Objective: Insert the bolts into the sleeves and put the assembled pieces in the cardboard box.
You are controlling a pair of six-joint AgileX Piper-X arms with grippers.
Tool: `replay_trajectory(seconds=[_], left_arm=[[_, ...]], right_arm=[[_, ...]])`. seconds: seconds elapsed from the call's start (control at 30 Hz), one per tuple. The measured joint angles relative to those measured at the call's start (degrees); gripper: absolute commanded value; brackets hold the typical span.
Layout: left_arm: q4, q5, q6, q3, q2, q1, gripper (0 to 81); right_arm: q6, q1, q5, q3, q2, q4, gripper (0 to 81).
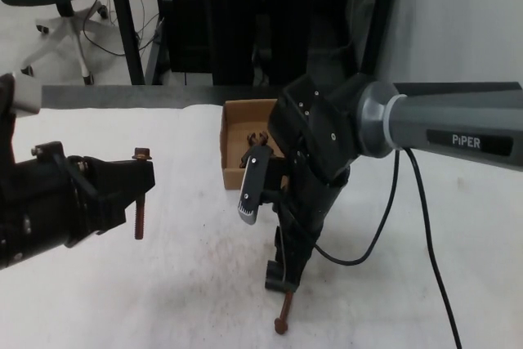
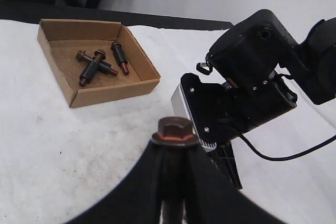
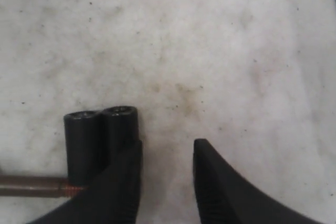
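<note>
My left gripper point(image 2: 173, 153) is shut on a rusty hex-head bolt point(image 2: 176, 131), holding it upright above the white bench; the bolt point(image 1: 139, 198) hangs below the fingers at the left of the high view. The right gripper point(image 3: 168, 148) points down at the bench and is open, with nothing between its fingers. Two black sleeves point(image 3: 102, 137) stand side by side just beside one fingertip, and a bolt shaft point(image 3: 31, 186) lies next to them. This bolt point(image 1: 283, 314) shows under the right arm point(image 1: 327, 145). The cardboard box point(image 2: 113, 92) holds three assembled pieces point(image 2: 92, 69).
The box point(image 1: 231, 176) sits at the back middle of the bench, partly hidden by the right arm. A black cable point(image 1: 384, 226) trails from that arm over the white cloth. A dark strip point(image 1: 122, 96) marks the bench's far edge.
</note>
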Motion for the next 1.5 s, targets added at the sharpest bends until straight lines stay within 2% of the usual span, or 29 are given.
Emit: replay_trajectory(seconds=[0.3, 0.6, 1.5], left_arm=[[0.0, 0.0, 0.0, 0.0, 0.0, 0.0, 0.3], [0.0, 0.0, 0.0, 0.0, 0.0, 0.0, 0.3], [1.3, -1.9, 1.9, 0.0, 0.0, 0.0, 0.3]], right_arm=[[0.0, 2.2, -0.4, -0.1, 0.0, 1.0, 33.9], [0.0, 2.2, 1.8, -0.1, 0.0, 3.7, 33.9], [2.4, 3.3, 2.0, -0.4, 2.7, 2.7, 31.7]])
